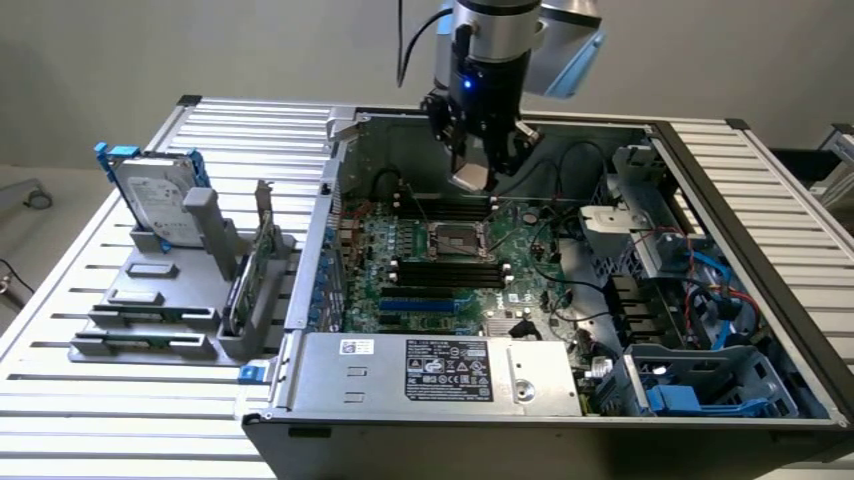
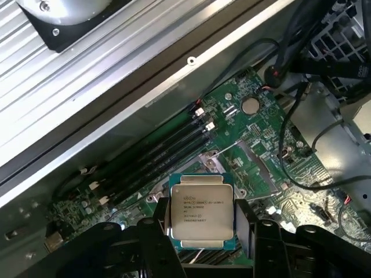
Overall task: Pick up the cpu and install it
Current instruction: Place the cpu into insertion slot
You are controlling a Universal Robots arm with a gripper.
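Note:
The cpu (image 2: 201, 209), a small square chip with a silver-grey printed top and a thin pale rim, sits between my gripper's (image 2: 201, 231) black fingers (image 2: 157, 231), which are shut on its two sides. In the exterior view the gripper (image 1: 473, 183) hangs over the back part of the motherboard (image 1: 441, 270) inside the open computer case, with the cpu (image 1: 470, 178) at its tip. The dark metal-framed socket (image 1: 454, 238) lies a little nearer the case's front, below the gripper. In the wrist view part of the socket frame (image 2: 255, 165) shows just past the cpu.
Black memory slots (image 1: 451, 272) flank the socket. The power supply (image 1: 454, 370) fills the case's front, and cables and blue drive cages (image 1: 694, 380) crowd the exterior view's right. A silver hard drive with blue brackets (image 1: 158, 195) stands in a grey rack on the exterior view's left.

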